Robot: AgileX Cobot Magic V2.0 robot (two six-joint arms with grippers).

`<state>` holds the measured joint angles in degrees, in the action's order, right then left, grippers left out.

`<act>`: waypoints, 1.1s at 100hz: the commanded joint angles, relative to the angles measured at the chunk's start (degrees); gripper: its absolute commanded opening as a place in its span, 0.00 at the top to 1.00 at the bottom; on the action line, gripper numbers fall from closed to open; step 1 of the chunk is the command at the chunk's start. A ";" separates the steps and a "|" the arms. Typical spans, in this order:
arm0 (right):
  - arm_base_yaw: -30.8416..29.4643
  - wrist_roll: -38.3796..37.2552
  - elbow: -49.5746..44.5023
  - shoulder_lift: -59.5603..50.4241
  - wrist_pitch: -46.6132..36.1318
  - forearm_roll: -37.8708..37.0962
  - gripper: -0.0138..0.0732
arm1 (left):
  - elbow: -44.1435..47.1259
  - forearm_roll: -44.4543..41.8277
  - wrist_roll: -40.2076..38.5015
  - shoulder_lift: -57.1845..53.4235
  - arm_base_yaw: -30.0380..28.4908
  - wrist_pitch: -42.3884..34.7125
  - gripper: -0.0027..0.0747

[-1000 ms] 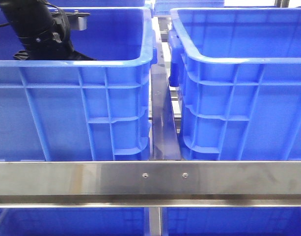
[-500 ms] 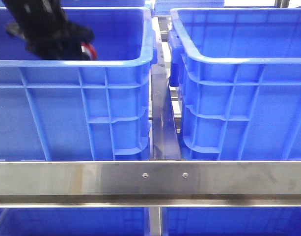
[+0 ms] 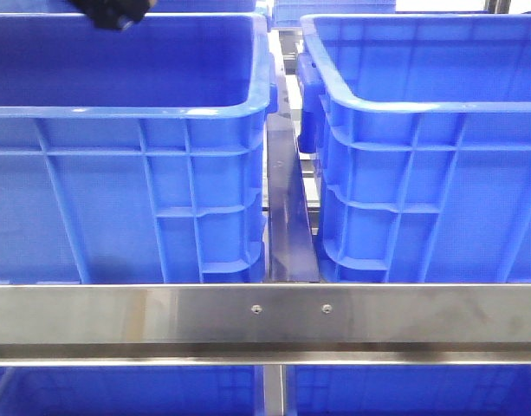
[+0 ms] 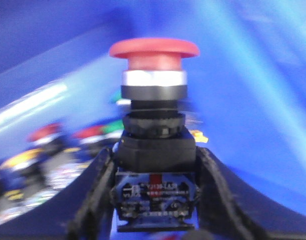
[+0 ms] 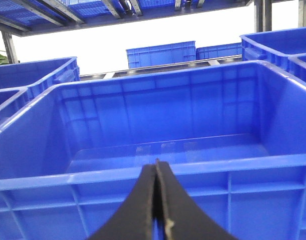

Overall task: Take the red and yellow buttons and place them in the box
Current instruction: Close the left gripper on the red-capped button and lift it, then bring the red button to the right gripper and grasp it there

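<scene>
My left gripper is shut on a red button, a mushroom-head push button with a black and blue body. Its fingers clamp the body from both sides. The view behind it is blurred. More red-topped buttons lie on the floor of the left blue crate, along with a small orange-yellow piece. In the front view only a black part of the left arm shows, above that crate. My right gripper is shut and empty before the rim of the box, an empty blue crate.
A steel rail runs across the front below both crates. A narrow metal divider stands in the gap between them. More blue crates stand behind and beside the box, under a shelf.
The left arm has risen out of the left crate, carrying the red button, and has almost left the top of the front view.
</scene>
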<state>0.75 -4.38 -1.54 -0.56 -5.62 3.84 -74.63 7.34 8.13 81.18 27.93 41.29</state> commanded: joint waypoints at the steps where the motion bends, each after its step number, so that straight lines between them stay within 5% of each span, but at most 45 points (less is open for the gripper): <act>1: 0.08 0.19 1.10 -1.46 -4.85 -0.77 0.92 | 1.06 1.08 0.22 -5.64 3.79 -6.26 0.99; 40: 0.08 0.19 1.31 -1.46 -6.16 -0.72 0.92 | 4.89 0.30 0.33 -10.53 18.64 -10.62 0.99; 62: 0.08 0.15 6.87 -1.46 -2.88 0.95 0.92 | 4.89 0.30 0.62 -10.40 20.75 -10.95 0.99; 81: 0.08 0.15 17.55 -0.07 6.44 2.14 0.92 | 4.89 0.30 0.62 -10.41 20.75 -10.95 0.99; 110: 0.08 0.15 37.58 15.08 32.87 6.44 0.92 | 4.89 0.30 0.62 -10.41 20.75 -10.83 0.99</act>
<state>0.75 -4.38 29.22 9.14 22.93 8.73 -68.25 7.07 8.75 72.37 48.16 34.85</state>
